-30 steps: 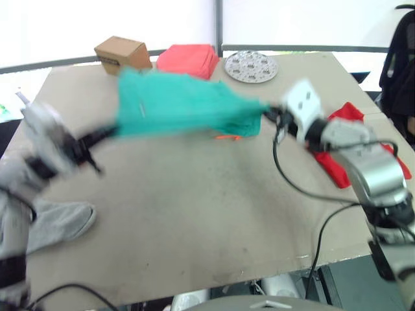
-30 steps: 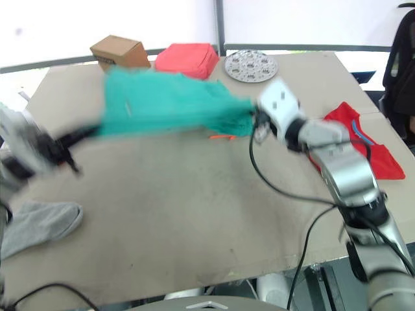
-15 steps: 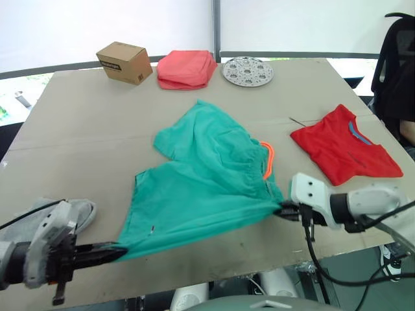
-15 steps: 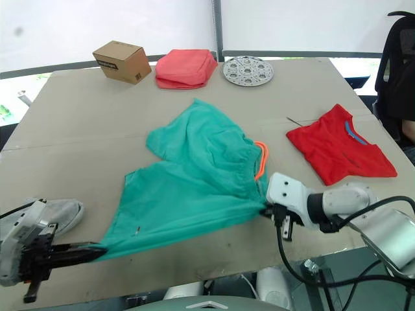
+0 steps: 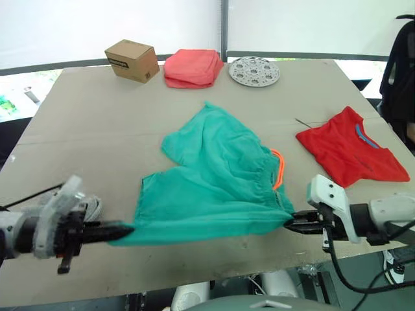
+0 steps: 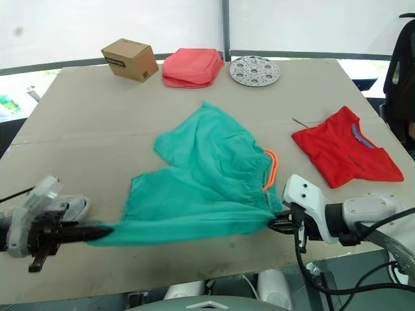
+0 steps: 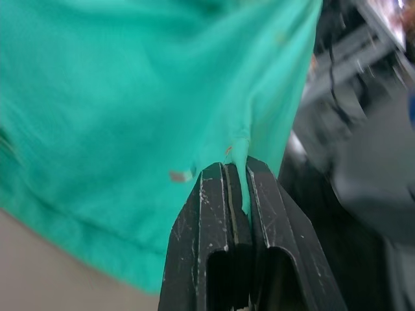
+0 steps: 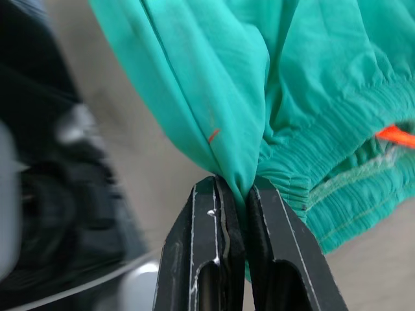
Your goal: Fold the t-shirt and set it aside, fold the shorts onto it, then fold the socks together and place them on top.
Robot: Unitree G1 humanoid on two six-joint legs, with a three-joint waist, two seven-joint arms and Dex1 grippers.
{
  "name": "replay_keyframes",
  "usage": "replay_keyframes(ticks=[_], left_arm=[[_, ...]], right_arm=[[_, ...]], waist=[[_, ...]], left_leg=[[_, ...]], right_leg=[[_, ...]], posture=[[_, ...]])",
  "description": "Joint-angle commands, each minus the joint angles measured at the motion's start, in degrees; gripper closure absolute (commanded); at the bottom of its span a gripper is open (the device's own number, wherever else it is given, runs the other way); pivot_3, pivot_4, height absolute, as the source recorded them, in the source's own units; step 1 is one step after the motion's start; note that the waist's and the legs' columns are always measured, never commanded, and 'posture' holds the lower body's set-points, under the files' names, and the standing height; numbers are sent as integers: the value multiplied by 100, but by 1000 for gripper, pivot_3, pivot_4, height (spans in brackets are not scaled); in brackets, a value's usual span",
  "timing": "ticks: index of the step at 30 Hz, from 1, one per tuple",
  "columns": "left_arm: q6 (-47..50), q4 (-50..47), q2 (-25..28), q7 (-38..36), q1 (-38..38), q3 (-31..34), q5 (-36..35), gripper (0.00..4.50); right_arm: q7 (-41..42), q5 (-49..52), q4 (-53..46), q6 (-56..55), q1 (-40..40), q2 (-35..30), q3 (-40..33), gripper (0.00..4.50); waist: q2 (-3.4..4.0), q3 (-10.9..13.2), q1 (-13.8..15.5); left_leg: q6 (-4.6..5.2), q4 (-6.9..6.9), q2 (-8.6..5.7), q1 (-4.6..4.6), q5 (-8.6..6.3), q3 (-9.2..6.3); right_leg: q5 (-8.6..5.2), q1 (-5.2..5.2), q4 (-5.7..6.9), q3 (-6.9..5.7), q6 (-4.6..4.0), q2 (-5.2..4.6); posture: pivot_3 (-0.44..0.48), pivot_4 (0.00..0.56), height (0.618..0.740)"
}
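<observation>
Both grippers, left (image 5: 123,229) and right (image 5: 292,225), pinch the shorts (image 5: 217,188) on the table (image 5: 97,123).

White-cased wrists, scuffed black claw fingers (image 8: 214,259), black cables.

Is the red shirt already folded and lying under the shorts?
No: the red shirt lies on the table's right side, apart from the shorts.
</observation>
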Motion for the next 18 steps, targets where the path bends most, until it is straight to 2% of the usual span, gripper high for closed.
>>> replay_keyframes(ticks=[1, 6, 9, 13, 17, 18], left_arm=[[-99, 234, 64, -130, -260, -46, 95, 4500], [528, 564, -248, 630, -2149, -549, -558, 4500], [380, 871, -697, 1208, -3563, -1138, -295, 4500], [-599, 1822, -1516, 2192, -5470, -2278, 1091, 4500], [-1982, 3158, -2769, 3431, -7357, -2874, 2225, 4500], [-2313, 3529, -2986, 3687, -7695, -2930, 2450, 4500]], right_arm=[[-32, 61, -4, -107, 121, -104, -342, 4454], [-349, 167, 407, -289, -28, 213, -645, 4454], [-886, 2, 853, -223, -435, 472, -626, 4454], [-1526, -165, 1408, 297, -960, 581, -433, 4454], [-2097, -131, 1719, 759, -1611, 952, -304, 4454], [-2211, -173, 1776, 837, -1762, 1041, -241, 4454]], waist=[[5, 3, 8], [11, 8, 103], [3, 5, 98], [-13, -8, 95], [-17, -3, 95], [-18, -4, 97]], left_leg=[[0, 0, 1, 0, 0, 0], [1, 12, 4, -7, 0, -17], [2, 33, 0, -23, 1, -19], [3, 45, -18, -35, 2, -20], [3, 58, -33, -46, 3, -19], [3, 68, -29, -79, 3, -25]], right_leg=[[0, 0, 0, 0, 0, -1], [-14, 2, 1, -21, 25, -2], [-12, 3, 3, -22, 28, 2], [5, 4, 13, -20, 4, 6], [18, 5, 30, -29, 25, 16], [20, -4, 22, -40, 25, 27]], posture=[[0, 150, 740], [0, 150, 740], [0, 150, 740], [0, 150, 740], [0, 150, 740], [0, 150, 740]])
